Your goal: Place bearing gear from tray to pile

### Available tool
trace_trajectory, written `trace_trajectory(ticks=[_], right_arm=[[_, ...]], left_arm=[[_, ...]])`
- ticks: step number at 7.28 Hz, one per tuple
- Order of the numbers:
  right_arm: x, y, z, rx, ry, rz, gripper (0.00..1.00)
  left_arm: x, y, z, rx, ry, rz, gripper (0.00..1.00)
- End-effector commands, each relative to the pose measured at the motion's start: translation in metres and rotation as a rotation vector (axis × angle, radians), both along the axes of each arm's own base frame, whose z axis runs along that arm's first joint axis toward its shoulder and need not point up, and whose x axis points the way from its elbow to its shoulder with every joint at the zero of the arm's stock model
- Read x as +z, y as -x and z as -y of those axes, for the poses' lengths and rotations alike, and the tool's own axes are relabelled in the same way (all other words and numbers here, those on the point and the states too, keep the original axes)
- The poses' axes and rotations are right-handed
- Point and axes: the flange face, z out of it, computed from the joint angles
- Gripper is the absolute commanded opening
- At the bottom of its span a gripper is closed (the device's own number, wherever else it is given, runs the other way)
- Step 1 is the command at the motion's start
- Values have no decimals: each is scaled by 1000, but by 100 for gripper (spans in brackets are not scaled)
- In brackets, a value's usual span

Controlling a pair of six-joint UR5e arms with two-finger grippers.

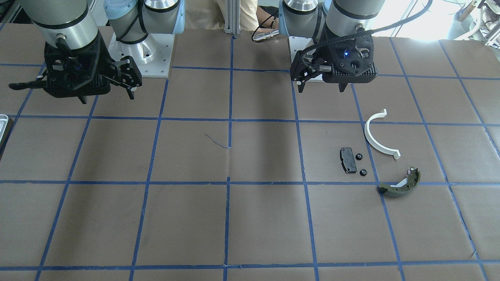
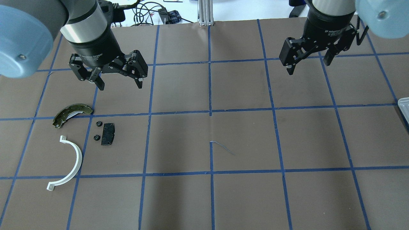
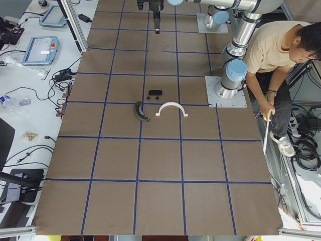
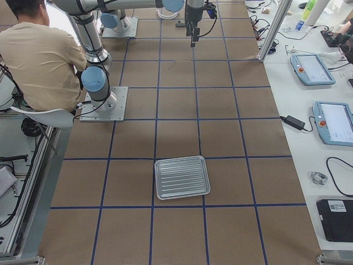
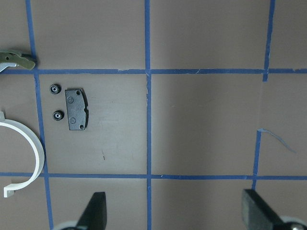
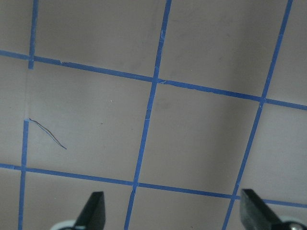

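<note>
Two small black bearing gears (image 2: 99,123) (image 2: 96,137) lie on the table beside the black pad (image 2: 108,134), also in the left wrist view (image 5: 54,88). The white half-ring (image 2: 68,163) and olive brake shoe (image 2: 72,113) lie next to them. My left gripper (image 2: 119,84) hangs open and empty above the table, just beyond this pile. My right gripper (image 2: 308,67) is open and empty over bare table on the far right. The grey tray (image 4: 182,176) shows only as a sliver at the overhead view's right edge (image 2: 404,105); it looks empty.
Brown paper with a blue tape grid (image 2: 210,111) covers the table. A person (image 3: 281,45) sits behind the robot bases. Pendants and cables lie on side benches (image 4: 314,66) beyond the table.
</note>
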Motion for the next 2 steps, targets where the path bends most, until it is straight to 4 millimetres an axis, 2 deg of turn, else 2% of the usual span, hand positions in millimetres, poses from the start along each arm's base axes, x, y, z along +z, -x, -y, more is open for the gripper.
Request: trace_trajectory(ticks=[1,2], right_arm=[[-1,0,1,-3,0,1,100],[-2,-1,1,-2,-5,12,100]], left_arm=[[-3,-3,2,-5,-3,1,100],[-3,-4,2,-6,-3,0,100]])
